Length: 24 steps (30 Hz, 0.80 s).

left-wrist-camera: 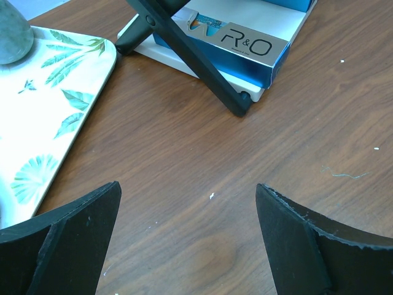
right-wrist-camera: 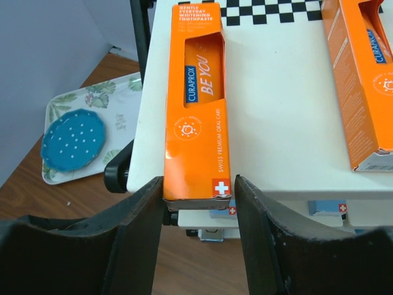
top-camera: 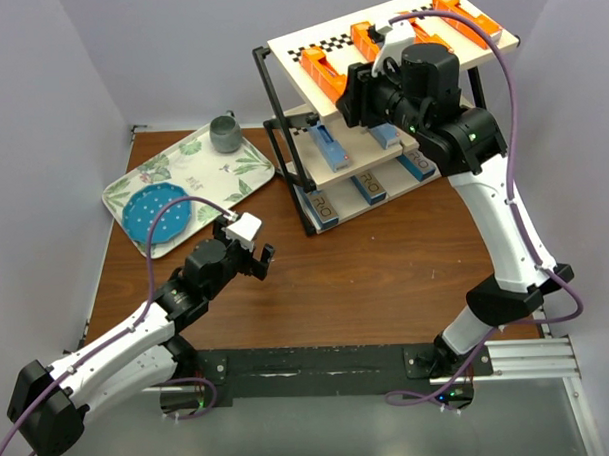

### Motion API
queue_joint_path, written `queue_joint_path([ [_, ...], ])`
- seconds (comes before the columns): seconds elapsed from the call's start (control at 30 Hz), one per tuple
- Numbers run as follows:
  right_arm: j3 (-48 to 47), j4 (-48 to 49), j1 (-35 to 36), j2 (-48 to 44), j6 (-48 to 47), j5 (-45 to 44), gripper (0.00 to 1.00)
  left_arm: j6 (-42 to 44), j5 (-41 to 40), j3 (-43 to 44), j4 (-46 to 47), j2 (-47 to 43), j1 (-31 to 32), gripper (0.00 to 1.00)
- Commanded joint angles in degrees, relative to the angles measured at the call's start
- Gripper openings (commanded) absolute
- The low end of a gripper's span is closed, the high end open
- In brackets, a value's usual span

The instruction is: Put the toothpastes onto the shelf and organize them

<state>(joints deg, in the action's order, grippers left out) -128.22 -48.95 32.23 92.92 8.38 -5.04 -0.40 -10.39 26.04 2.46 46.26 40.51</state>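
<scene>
One orange carton (right-wrist-camera: 196,123) lies within the right gripper (right-wrist-camera: 199,187) (atop shelf (right-wrist-camera: 282,92)).

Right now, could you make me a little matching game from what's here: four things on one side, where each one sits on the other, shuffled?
Things:
1. orange carton
2. R&O carton
3. blue plate
4. left gripper

Places:
A. on the leaf-patterned tray
B. open above the bare wooden table
C. top board of the shelf, near end between the fingers of the right gripper
D. bottom board of the shelf

Pairs: 1-C, 2-D, 3-A, 4-B.
</scene>
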Motion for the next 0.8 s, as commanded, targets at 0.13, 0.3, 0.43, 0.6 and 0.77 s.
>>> queue_joint_path([
  [0.13,1.1,6.7,0.6,-1.2,0.5,-1.3,0.52,-0.2,0.3,2.4,1.5,-1.2,-0.2,0.96],
  [0.3,2.5,8.4,0.9,-1.0,0.6,-1.7,0.38,-0.1,0.1,2.5,1.4,-1.3,-0.2,0.96],
  [0.43,3.6,9.9,1.3,-0.8,0.3,-2.1,0.37,-0.1,-0.1,2.5,1.3,-1.3,-0.2,0.96],
  [0.6,3.4,11.8,1.5,-0.1,0.1,-3.1,0.37,0.0,-0.2,2.6,1.3,-1.4,-0.2,0.96],
  [0.77,2.5,12.0,1.8,1.0,0.4,-3.8,0.37,0.0,-0.6,2.5,1.2,-1.4,-0.2,0.96],
])
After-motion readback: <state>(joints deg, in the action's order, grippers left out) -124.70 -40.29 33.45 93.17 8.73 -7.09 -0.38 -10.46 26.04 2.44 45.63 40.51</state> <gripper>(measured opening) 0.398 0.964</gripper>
